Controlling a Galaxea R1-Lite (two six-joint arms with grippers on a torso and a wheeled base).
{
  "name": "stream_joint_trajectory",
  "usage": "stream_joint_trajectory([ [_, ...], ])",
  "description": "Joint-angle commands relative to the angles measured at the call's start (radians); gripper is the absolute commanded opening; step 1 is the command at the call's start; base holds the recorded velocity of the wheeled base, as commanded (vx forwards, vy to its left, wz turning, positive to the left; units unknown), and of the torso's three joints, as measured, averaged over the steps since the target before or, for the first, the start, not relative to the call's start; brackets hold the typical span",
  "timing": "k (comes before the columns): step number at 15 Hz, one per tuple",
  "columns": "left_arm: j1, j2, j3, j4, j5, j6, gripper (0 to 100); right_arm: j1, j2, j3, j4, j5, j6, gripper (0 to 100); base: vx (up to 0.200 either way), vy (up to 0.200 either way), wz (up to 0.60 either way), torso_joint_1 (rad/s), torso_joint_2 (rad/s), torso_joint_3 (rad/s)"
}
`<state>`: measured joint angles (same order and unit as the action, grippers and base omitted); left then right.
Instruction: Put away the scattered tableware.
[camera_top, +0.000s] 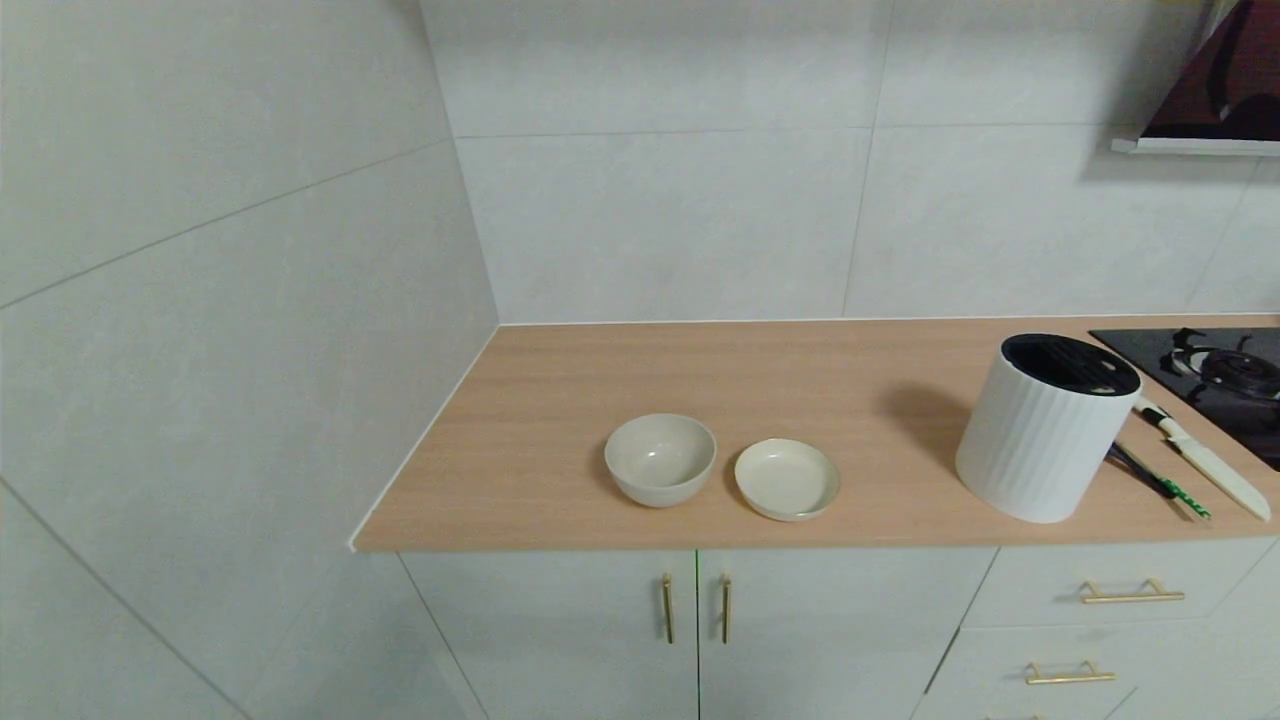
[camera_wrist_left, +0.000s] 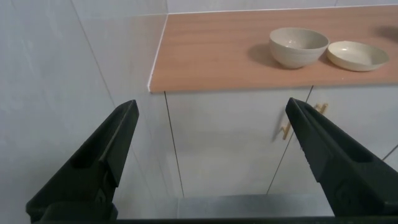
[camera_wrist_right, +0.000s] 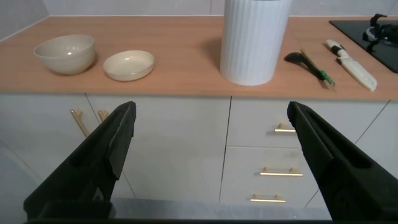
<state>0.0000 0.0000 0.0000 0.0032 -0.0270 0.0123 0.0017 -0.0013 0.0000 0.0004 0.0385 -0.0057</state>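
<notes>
Cream bowl (camera_top: 660, 460) sits left of centre on the wooden bench (camera_top: 540, 400), just beside a shallow dish (camera_top: 787, 479). Further right stand a white ribbed holder (camera_top: 1045, 430), a dark utensil (camera_top: 1160, 483) that is perhaps chopsticks, and a knife (camera_top: 1210, 465). The left claw (camera_wrist_left: 211, 106) and right claw (camera_wrist_right: 211, 107) both gape, empty.

The table (camera_top: 560, 400) is shut in by the side wall (camera_top: 250, 300) on the left and the back wall (camera_top: 700, 220) behind. A bowl (camera_top: 660, 458) and a shallow dish (camera_top: 787, 478) sit near the front edge, only a slim gap between them. Behind both there is room up to the back wall, and a wide lane lies between the dish and the tall ribbed holder (camera_top: 1045, 430). Right of the holder a black utensil (camera_top: 1150, 478) and a knife (camera_top: 1212, 464) lie close together, the hob (camera_top: 1215, 375) behind them
</notes>
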Motion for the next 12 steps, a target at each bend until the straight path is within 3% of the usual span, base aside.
stream_joint_trajectory([
  [1,0.0,0.0,0.0,0.0,0.001,0.0,100,0.0,0.001,0.0,0.0,0.0,0.0,100,0.0,0.0,0.0,-0.159,0.34,0.183],
  [12,0.0,0.0,0.0,0.0,0.001,0.0,100,0.0,0.001,0.0,0.0,0.0,0.0,100,0.0,0.0,0.0,-0.201,0.44,0.238],
])
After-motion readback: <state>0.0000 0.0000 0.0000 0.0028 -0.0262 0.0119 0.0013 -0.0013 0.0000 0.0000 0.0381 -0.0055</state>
